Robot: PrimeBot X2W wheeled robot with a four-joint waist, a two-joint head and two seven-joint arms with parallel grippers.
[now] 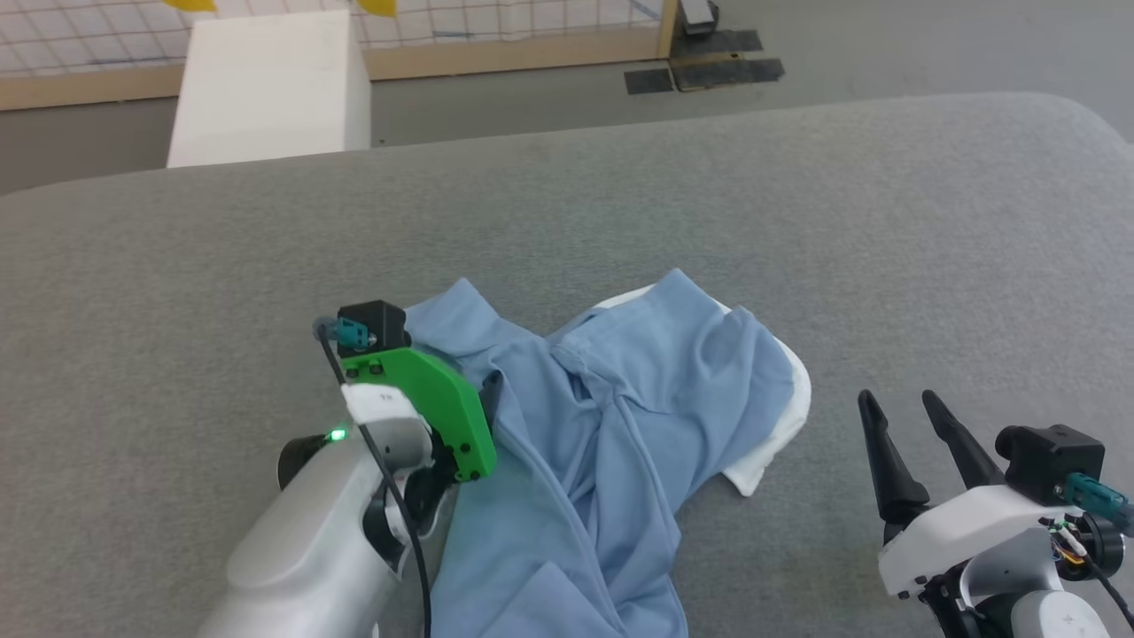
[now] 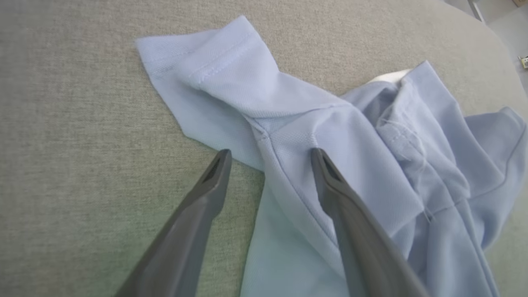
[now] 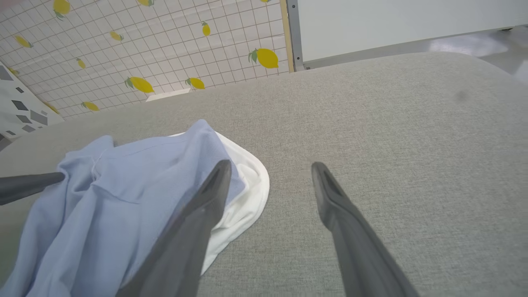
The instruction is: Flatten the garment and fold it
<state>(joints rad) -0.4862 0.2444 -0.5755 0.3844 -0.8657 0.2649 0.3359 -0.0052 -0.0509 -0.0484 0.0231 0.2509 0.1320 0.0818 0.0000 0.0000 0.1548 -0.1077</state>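
Observation:
The garment (image 1: 611,416) is a light blue knit shirt lying crumpled on the grey table (image 1: 797,221), with a white panel (image 1: 784,439) showing along its right edge. My left gripper (image 1: 489,394) hangs over the shirt's left side, mostly hidden under its green mount. In the left wrist view the left gripper (image 2: 270,154) is open just above the seam below a spread sleeve (image 2: 222,70); one finger is over bare table, the other over cloth. My right gripper (image 1: 904,412) stands open to the right of the shirt, holding nothing. In the right wrist view the right gripper (image 3: 270,167) is beside the white panel (image 3: 247,185).
A white box (image 1: 275,89) stands on the floor beyond the table's far edge, with dark mats (image 1: 709,62) further right. A lemon-patterned tiled wall (image 3: 144,62) is behind. Bare table surface spreads wide to the right and far side of the shirt.

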